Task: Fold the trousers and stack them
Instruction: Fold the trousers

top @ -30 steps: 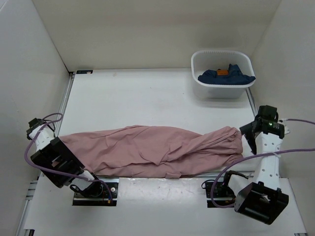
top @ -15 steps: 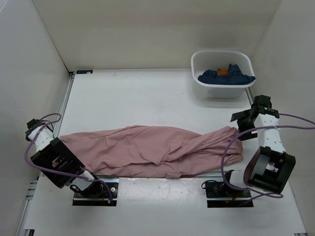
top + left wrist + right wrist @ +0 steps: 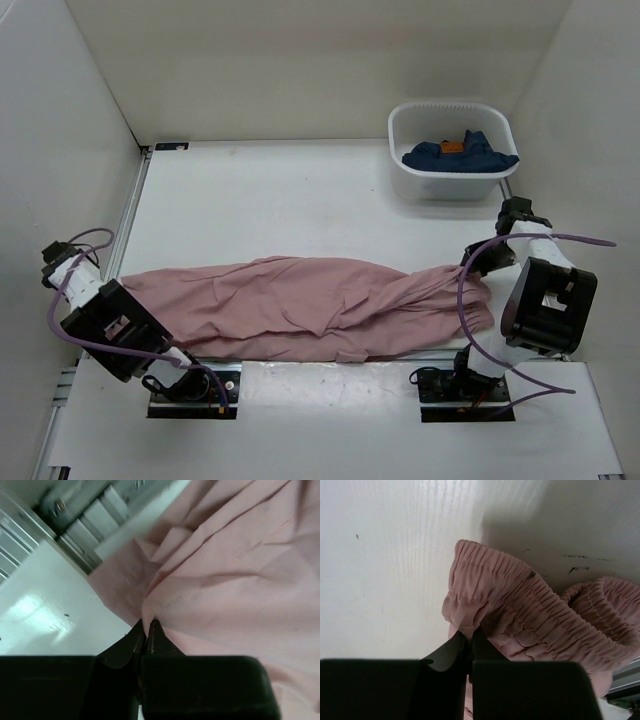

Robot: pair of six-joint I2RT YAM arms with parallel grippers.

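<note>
right arm (image 3: 548,300): elbow block swung from the near desk (image 3: 300,200) edge toward 12 o'clock; now level with the trousers (image 3: 300,305).
right tool (image 3: 478,262): shifted toward 10 o'clock, in over the waistband (image 3: 520,610) end; tips pinched on gathered fabric.
left arm (image 3: 100,310): wrist end drifted slightly toward 9 o'clock.

Left arm (image 3: 105,318) and right arm (image 3: 546,300): white link shells, black joint housings, looping purple cables (image 3: 585,239), black base mounts (image 3: 195,383), tapered black fingers (image 3: 160,642).
</note>
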